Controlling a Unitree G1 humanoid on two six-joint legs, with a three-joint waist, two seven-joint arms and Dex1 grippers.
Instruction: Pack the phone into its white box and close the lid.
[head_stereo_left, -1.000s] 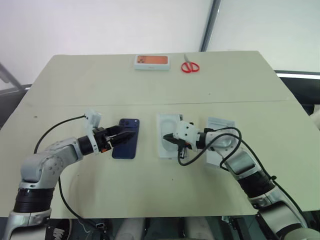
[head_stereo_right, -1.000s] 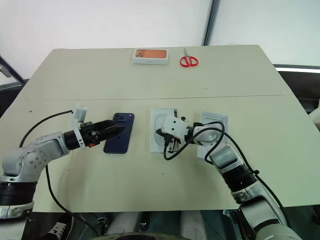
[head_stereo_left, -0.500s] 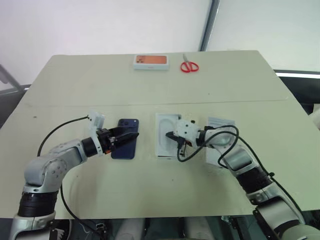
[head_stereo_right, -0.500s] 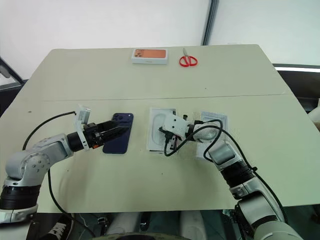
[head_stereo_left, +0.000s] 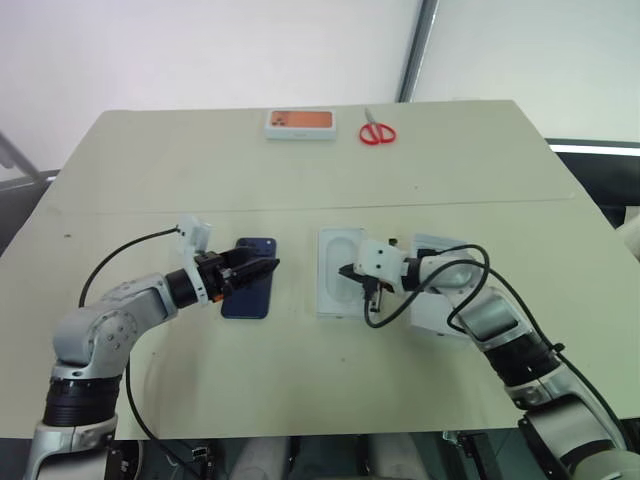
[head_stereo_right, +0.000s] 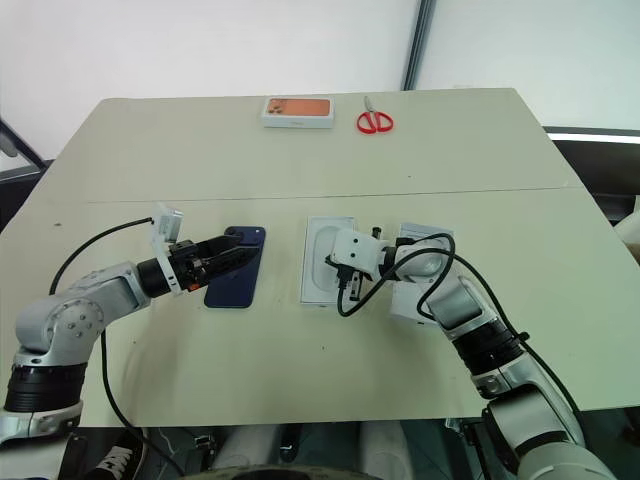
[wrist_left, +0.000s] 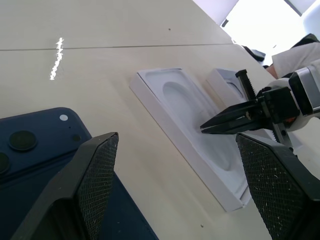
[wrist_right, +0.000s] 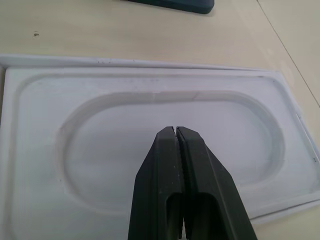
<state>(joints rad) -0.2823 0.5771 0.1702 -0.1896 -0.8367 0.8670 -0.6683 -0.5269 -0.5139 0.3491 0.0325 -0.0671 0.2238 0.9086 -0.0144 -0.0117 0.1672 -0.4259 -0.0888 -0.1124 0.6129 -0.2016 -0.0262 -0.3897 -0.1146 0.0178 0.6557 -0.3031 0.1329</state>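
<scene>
The dark navy phone (head_stereo_left: 245, 296) lies back up on the table, camera cluster (wrist_left: 15, 145) showing. My left gripper (head_stereo_left: 268, 266) is open and hovers low over the phone's far end, its fingers (wrist_left: 95, 185) spread wide. To the right lies the white box (head_stereo_left: 324, 292), uncovered, its insert tray with an oval recess (wrist_right: 165, 145) facing up. My right gripper (wrist_right: 176, 130) is shut and empty, its tip just above that recess. The lid (head_stereo_left: 441, 246) lies further right, partly hidden under my right arm.
A white box with an orange picture (head_stereo_left: 300, 122) and red scissors (head_stereo_left: 377, 132) lie at the table's far edge. Black cables loop off both wrists. A seam crosses the table (head_stereo_left: 150, 210) behind the objects.
</scene>
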